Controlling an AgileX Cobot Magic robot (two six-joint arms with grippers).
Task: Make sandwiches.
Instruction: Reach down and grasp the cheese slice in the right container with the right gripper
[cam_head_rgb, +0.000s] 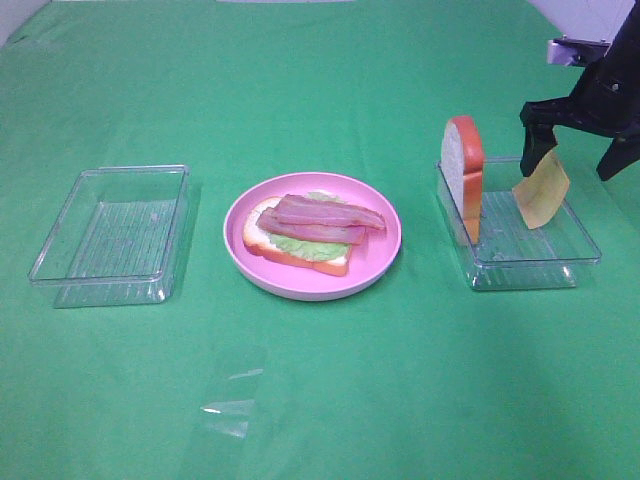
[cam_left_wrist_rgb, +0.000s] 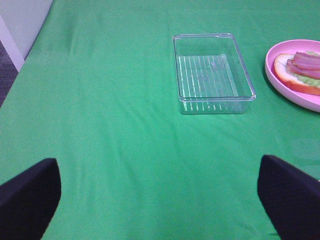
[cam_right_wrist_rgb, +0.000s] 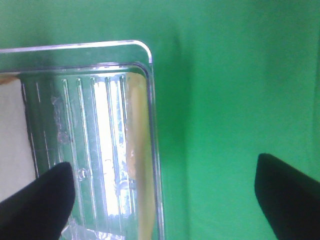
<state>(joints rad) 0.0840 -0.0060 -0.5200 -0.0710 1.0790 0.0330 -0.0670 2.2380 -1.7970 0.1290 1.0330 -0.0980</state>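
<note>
We see the sandwich (cam_head_rgb: 305, 232) half built on the plate (cam_head_rgb: 385, 215), mid cloth (cam_head_rgb: 320, 80); bottom slice (cam_head_rgb: 255, 230) lies flat, lettuce (cam_head_rgb: 300, 245) on it, bacon (cam_head_rgb: 325, 215) strips across the top. Left tray (cam_head_rgb: 110, 290) sits well apart on the left of the plate and right tray (cam_head_rgb: 520, 272) on the right.

In the right tray the spare slice (cam_head_rgb: 463, 175) stands upright on its edge at the wall nearest the plate. The cheese (cam_head_rgb: 541, 188) stands tilted toward the opposite side, with its lower corner down in the tray.

Right gripper (cam_head_rgb: 572, 150) hangs over the far right corner of that tray, fingers (cam_right_wrist_rgb: 35, 205) spread wide and released; the wrist view shows one finger over the tray floor and the other outside over the cloth, with the tray wall and a yellow edge between them. In the high view the cheese's upper edge meets one fingertip – we cannot tell if they touch; nothing is clamped.

Left gripper (cam_left_wrist_rgb: 160, 185) is out of the high view. Its wrist view shows both fingers (cam_left_wrist_rgb: 30, 200) far apart over bare cloth, grasping nothing – the left tray is ahead of it and the plate just past that.

A clear scrap (cam_head_rgb: 230, 405) lies on the cloth nearer the camera, well apart from the plate.
</note>
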